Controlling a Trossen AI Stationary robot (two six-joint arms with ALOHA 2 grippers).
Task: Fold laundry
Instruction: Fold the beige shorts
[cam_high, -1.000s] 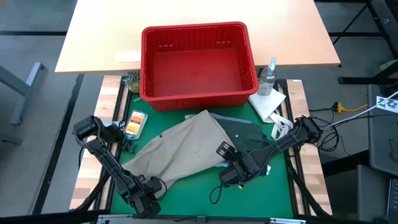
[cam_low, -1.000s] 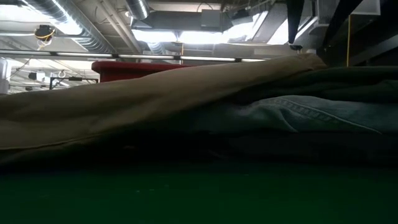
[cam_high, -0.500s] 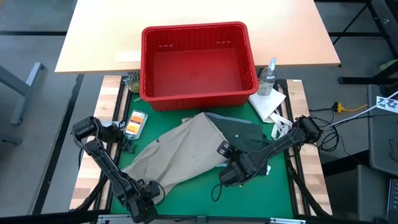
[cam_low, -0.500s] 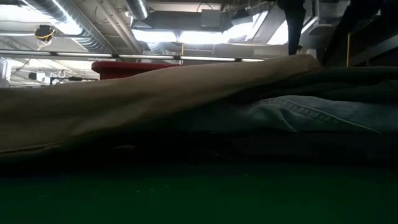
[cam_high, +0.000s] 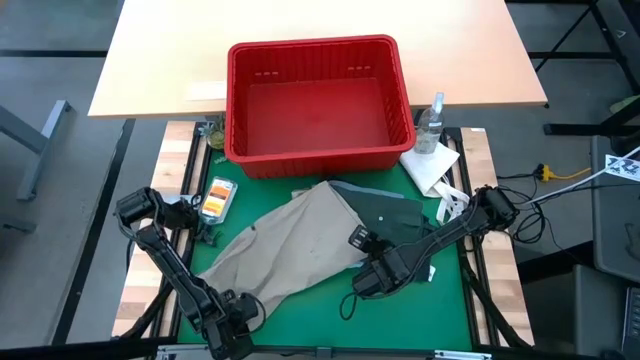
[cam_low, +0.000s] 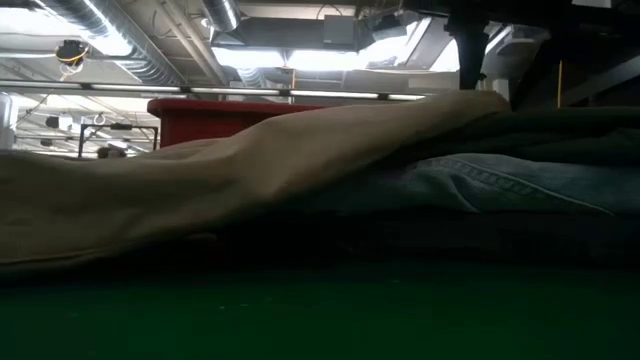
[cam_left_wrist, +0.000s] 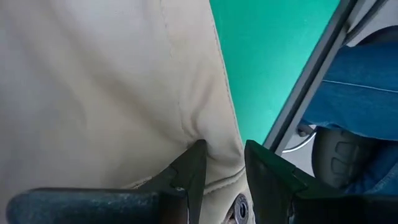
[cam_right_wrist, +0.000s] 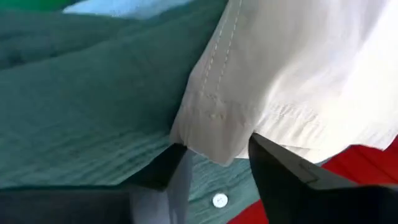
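Both arms matte black, jointed tubular links, black cables looping off them. Left gripper (cam_left_wrist: 222, 171) and right gripper (cam_right_wrist: 214, 163): dark tapered fingers, slightly textured surface.

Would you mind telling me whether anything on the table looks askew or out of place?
The beige khaki piece lies diagonally, draped over the dark olive green piece and light blue denim, a loose heap rather than a fold. The red basket is empty, and a white cloth lies rumpled beside it.

Khaki trousers (cam_high: 290, 245): matt woven cloth, stitched seams. Green shirt (cam_right_wrist: 93, 106): crinkled matt cloth, glossy plastic button (cam_right_wrist: 218, 200). Jeans (cam_low: 500, 185): rough denim. Basket (cam_high: 318, 150): glossy ribbed plastic. Tabletop (cam_high: 320, 300): smooth matt green mat.
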